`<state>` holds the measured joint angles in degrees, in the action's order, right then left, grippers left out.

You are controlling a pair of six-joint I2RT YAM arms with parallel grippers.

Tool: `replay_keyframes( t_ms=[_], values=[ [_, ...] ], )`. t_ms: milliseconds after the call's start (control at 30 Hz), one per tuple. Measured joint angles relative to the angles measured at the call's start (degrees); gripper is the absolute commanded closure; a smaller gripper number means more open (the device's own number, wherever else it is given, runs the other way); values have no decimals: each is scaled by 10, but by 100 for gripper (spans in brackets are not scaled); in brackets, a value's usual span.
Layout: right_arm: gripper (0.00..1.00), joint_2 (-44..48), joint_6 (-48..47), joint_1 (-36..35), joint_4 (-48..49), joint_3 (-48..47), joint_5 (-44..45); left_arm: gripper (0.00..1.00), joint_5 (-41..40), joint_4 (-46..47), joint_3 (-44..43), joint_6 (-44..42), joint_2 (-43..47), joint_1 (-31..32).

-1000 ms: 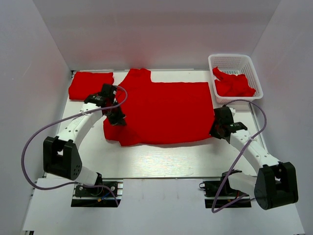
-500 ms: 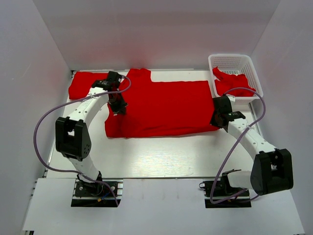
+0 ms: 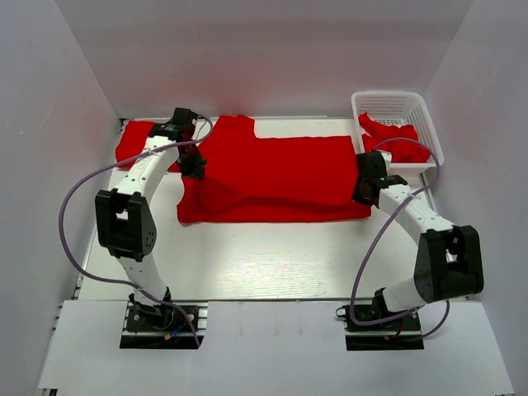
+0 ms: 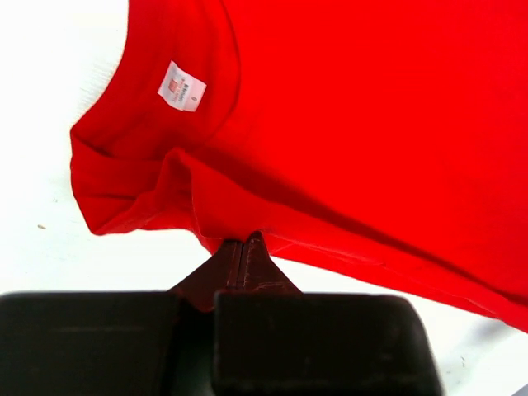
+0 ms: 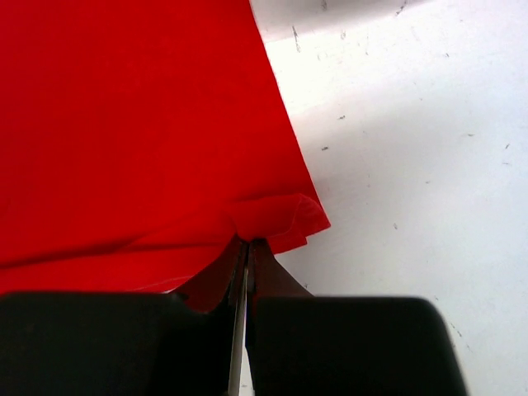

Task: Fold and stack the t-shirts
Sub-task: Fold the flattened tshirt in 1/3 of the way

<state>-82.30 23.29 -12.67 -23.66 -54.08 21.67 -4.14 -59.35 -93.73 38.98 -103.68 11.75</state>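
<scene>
A big t-shirt (image 3: 280, 177) is laid out flat in the middle of the counter (image 3: 264, 256). Its long side is set from left to right. The neck end is at the left, where a small white label (image 4: 181, 86) is seen, and the bottom hem is at the right.

The left end effector (image 3: 194, 167) is closed tight, and a bit of red cloth at the near edge by the neck end is pinched between its tips. The right end effector (image 3: 365, 191) is closed tight too, and the near corner at the hem end is pinched in it. The rest of the cloth is spread out on the far and near sides of both.

So each end of the near edge is held by its own arm, and neither arm is nearer than the other. It looks as if this edge must be carried away from the arm bases, both ends together, so that the fold is made along the long side.

The left arm is reached far up the left side, bent at the elbow, with the wrist turned in. The right arm is stretched forward and leaned in from the right.

A folded t-shirt (image 3: 136, 144) is kept in the far left corner. More t-shirts (image 3: 394, 142) are piled in a white basket (image 3: 396, 101) at the far right.
</scene>
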Motion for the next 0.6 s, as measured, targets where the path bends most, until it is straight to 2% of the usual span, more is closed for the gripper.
replay_keyframes(
  t_ms=[600],
  values=[
    [100, -139, -13, 15, 14, -105, -4, 100, -4, 29, -37, -17, -95, -13]
  ],
)
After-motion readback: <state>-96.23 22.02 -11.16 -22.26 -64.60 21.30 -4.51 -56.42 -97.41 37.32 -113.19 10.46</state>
